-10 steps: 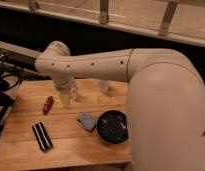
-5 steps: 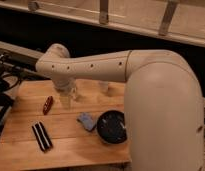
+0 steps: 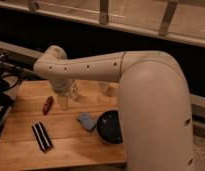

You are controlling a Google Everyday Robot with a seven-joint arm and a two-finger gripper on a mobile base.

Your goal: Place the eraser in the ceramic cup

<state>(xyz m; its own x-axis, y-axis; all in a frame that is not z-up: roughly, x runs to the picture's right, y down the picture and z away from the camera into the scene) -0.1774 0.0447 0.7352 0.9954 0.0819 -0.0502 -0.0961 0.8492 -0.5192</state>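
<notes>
Over the wooden table (image 3: 71, 147), the gripper (image 3: 63, 102) is hanging near the red item, likely lining up a pick for the ceramic cup (image 3: 104, 89); its opening I cannot tell.

wooden table (image 3: 71, 148), black bowl (image 3: 111, 128), blue cloth (image 3: 86, 121) just beside it

Hand (image 3: 64, 100) hangs left of centre over desk (image 3: 71, 149); red item (image 3: 47, 105) just beside it, frame-left. Arm (image 3: 96, 70) spans upper centre, blocks rear strip w/ cup (image 3: 105, 89). Black bowl (image 3: 110, 127) + blue object (image 3: 87, 121) crowd lower centre. Bare desk btw blue object & black bar (image 3: 42, 136).
</notes>
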